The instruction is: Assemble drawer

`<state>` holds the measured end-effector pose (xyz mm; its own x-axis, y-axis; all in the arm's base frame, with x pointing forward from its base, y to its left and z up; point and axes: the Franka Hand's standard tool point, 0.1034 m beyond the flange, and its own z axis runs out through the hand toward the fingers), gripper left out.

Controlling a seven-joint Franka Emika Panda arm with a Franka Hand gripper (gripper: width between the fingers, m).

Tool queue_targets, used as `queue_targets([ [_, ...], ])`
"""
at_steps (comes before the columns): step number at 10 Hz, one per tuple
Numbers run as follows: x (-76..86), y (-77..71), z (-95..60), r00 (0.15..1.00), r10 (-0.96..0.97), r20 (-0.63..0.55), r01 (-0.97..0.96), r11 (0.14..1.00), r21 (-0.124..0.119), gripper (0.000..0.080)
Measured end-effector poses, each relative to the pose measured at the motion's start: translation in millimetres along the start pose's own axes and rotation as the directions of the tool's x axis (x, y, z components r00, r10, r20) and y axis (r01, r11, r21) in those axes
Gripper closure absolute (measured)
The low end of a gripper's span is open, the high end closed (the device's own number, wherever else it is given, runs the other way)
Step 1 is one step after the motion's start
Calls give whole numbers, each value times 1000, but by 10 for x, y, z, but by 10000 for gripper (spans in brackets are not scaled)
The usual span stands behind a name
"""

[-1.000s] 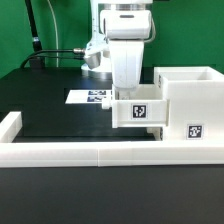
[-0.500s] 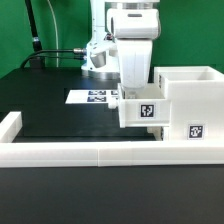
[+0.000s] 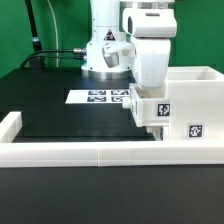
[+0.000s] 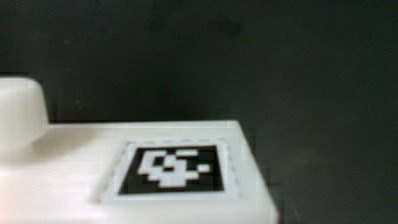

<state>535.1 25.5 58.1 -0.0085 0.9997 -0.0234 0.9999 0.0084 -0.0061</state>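
Note:
My gripper [image 3: 150, 92] reaches down from the white hand and is shut on a small white drawer [image 3: 152, 111] with a black-and-white tag on its front. The drawer sticks out of the left side of the tall white housing [image 3: 192, 90], which has its own tag [image 3: 194, 130]. The gripper's fingers are hidden behind the drawer. In the wrist view the drawer's tagged face [image 4: 173, 168] fills the near part, with its white knob [image 4: 18, 110] to one side; no fingers show. The second drawer shows below the first, at the housing's left side.
The marker board [image 3: 103, 97] lies on the black table behind the drawer. A long low white wall [image 3: 90, 152] edges the front, with a raised end [image 3: 10, 124] at the exterior view's left. The arm's base stands behind.
The gripper has pushed the drawer toward the exterior view's right, a little further into the housing.

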Motion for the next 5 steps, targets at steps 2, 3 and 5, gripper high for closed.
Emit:
queue_targets([
  [2, -4, 1, -2, 1000, 1, 0, -1, 1000, 0, 557],
  [3, -16, 7, -16, 1000, 3, 1, -3, 1000, -2, 415],
  [5, -26, 31, -100, 1000, 4, 4, -4, 1000, -8, 278],
])
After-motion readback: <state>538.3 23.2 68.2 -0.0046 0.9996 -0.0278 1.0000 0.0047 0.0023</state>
